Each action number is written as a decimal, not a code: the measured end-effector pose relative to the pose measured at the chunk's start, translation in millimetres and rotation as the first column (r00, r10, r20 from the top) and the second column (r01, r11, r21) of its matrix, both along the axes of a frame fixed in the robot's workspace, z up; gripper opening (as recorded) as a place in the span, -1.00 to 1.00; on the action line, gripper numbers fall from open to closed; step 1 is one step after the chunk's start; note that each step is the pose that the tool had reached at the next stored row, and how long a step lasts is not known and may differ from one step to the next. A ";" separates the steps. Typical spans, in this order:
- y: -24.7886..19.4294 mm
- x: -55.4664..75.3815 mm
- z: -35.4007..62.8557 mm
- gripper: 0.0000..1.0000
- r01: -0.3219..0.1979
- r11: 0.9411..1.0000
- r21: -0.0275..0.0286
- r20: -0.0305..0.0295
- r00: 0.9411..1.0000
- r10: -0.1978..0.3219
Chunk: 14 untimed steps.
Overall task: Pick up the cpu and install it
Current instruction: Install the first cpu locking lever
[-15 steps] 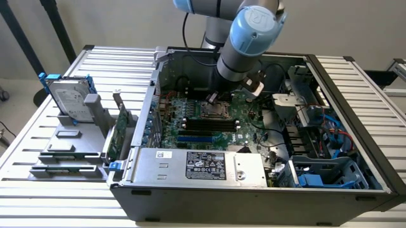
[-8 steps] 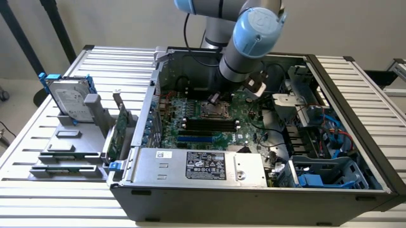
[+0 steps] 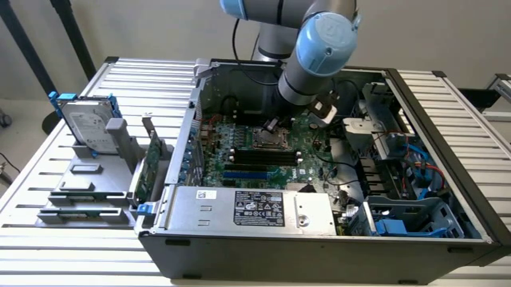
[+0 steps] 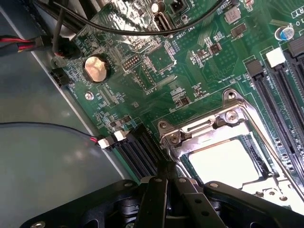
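The arm reaches down into the open computer case (image 3: 447, 239), and my gripper (image 3: 272, 125) hangs just over the silver CPU socket frame (image 3: 270, 139) on the green motherboard (image 3: 239, 134). In the wrist view my black fingers (image 4: 159, 190) are shut, nothing between them, with the tip at the edge of the socket frame (image 4: 199, 130). Inside that frame lies a flat, pale silver square, the cpu (image 4: 223, 164), level with the socket. A thin metal lever (image 4: 266, 142) runs along the far side of the frame.
Black memory slots (image 3: 264, 156) lie beside the socket. A grey power supply (image 3: 248, 209) fills the case's near side. Cables (image 3: 335, 173) and blue drive bays (image 3: 399, 224) sit at the exterior view's right. Outside, a rack holds a blue-railed hard drive (image 3: 88, 125) and a green card (image 3: 148, 170).
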State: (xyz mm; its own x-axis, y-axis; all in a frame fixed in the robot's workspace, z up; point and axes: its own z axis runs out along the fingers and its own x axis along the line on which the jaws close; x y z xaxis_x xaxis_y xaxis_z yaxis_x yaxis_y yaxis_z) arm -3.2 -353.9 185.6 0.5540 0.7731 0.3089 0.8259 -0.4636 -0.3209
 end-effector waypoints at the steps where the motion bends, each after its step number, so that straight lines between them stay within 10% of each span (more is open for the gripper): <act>1: -0.4 0.3 -0.3 -0.79 0.000 1.000 0.002 0.000 1.000 0.000; 14: -4.5 2.8 -1.7 -0.79 0.000 0.999 0.039 0.000 1.000 0.000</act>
State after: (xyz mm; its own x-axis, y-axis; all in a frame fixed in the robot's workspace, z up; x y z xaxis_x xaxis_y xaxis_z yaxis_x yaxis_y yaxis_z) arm -0.4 -358.4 183.9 0.5540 0.7604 0.3390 0.8259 -0.4507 -0.3388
